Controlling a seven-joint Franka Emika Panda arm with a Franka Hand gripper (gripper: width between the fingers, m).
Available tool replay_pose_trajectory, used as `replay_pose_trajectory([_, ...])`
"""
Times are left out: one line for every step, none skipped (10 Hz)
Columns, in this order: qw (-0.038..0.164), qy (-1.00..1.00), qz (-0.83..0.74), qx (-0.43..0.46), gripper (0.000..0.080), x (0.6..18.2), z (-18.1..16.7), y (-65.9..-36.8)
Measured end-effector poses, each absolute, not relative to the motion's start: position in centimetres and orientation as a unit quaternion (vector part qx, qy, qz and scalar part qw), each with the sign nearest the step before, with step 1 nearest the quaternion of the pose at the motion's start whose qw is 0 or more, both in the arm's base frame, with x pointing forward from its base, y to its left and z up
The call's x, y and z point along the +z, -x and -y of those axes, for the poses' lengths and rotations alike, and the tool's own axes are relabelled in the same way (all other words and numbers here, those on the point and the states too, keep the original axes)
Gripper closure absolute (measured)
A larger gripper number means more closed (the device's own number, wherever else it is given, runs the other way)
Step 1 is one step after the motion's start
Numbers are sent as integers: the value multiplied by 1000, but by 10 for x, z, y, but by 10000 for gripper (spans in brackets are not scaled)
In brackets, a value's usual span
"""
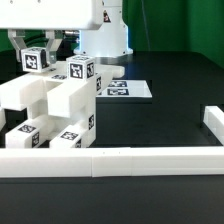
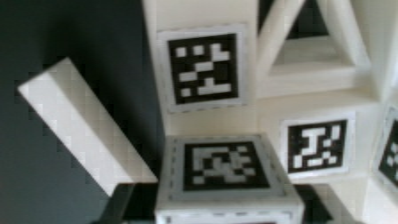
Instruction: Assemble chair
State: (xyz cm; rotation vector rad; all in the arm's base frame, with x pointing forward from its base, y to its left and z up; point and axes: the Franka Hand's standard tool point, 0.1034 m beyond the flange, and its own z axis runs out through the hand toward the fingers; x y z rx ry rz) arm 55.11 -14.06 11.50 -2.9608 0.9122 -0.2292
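Note:
The chair [image 1: 62,105] stands partly built at the exterior view's left, a stack of chunky white blocks and panels with black-and-white tags. My gripper [image 1: 37,60] hangs over its upper left part, shut on a small white tagged block [image 1: 36,61]. In the wrist view this block [image 2: 222,170] sits between my two dark fingers [image 2: 132,203], one on each side, and my gripper [image 2: 228,200] holds its sides. Behind it rise a tall tagged panel [image 2: 201,68] and a smaller tagged face [image 2: 320,145]. I cannot tell whether the held block touches the chair below it.
The marker board [image 1: 128,90] lies flat on the dark table to the right of the chair. A long low white rail [image 1: 120,160] runs along the front, with another low rail running back at the right. The robot's white base [image 1: 105,35] stands behind.

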Motion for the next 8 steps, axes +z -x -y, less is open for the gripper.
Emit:
replay_pose_trajectory([21, 934, -348, -75, 518, 115, 141, -552])
replay_pose_trajectory([24, 918, -388, -74, 518, 114, 141, -552])
replay_pose_trajectory([28, 899, -432, -73, 518, 114, 141, -552])
replay_pose_trajectory([31, 876, -475, -71, 518, 114, 141, -552])
replay_pose_trajectory([35, 855, -513, -68, 518, 114, 141, -552])
replay_pose_trajectory([39, 827, -557, -60, 518, 114, 139, -553])
replay_pose_trajectory([42, 812, -580, -55, 518, 114, 137, -554])
replay_pose_trajectory([41, 813, -578, -55, 518, 114, 137, -553])
